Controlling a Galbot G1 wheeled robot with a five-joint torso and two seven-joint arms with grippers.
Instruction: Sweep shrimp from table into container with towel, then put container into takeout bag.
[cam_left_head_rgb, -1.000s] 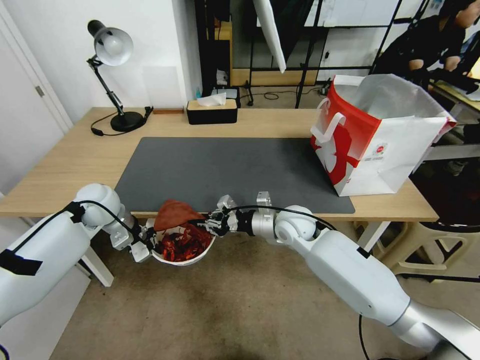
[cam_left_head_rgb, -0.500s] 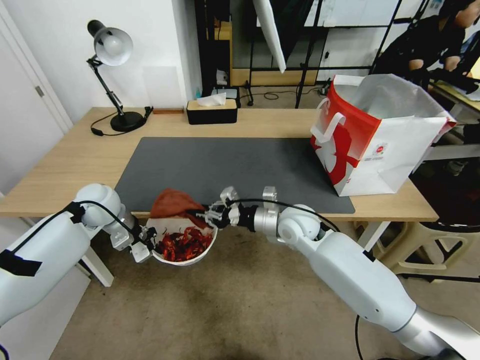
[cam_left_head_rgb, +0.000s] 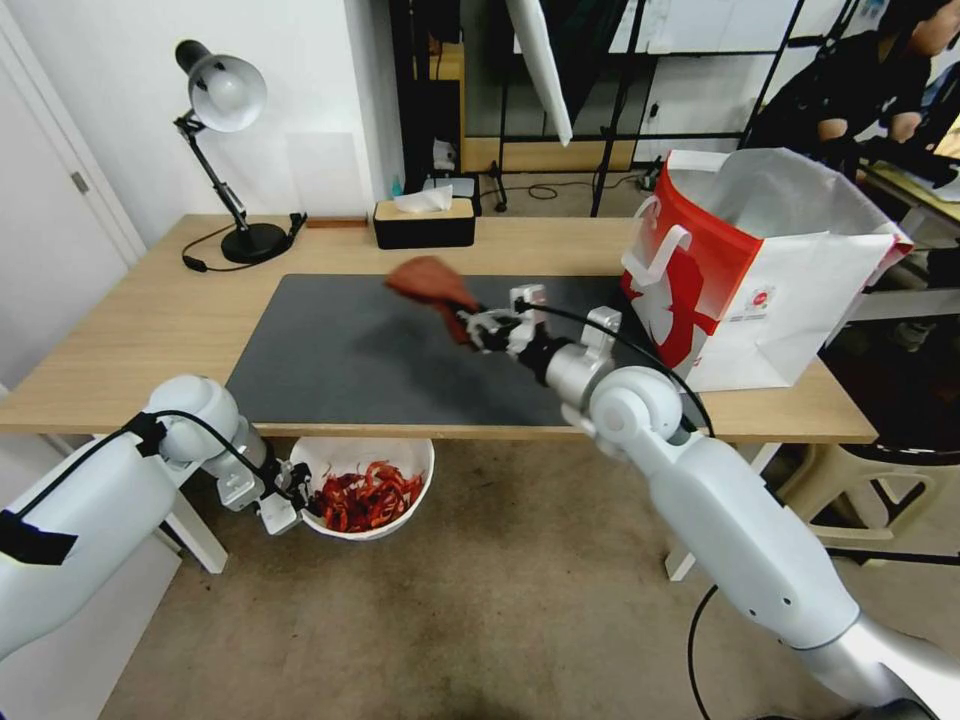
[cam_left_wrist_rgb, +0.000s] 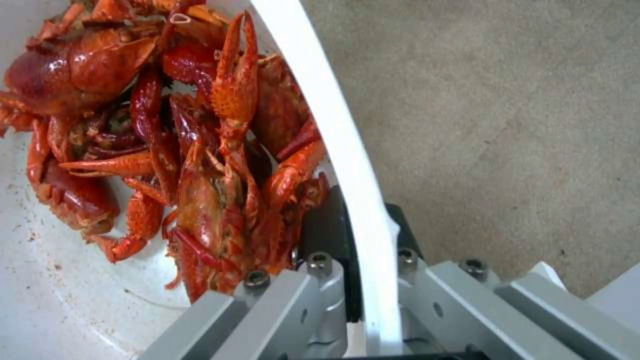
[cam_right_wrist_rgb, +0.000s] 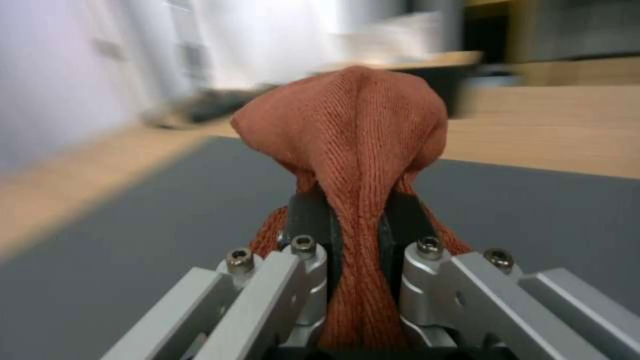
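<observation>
The white container hangs below the table's front edge, holding a heap of red shrimp. My left gripper is shut on the container's rim, one finger inside and one outside. Above the dark grey mat, my right gripper is shut on the rust-red towel, which bunches up in front of it. The white and red takeout bag stands open at the table's right end.
A black desk lamp and a black tissue box stand along the table's far side. Carpet floor lies under the container. A stool stands to the right of the table.
My right gripper has lifted the towel from over the container up and back above the mat. The container has stayed in my left gripper below the table edge.
</observation>
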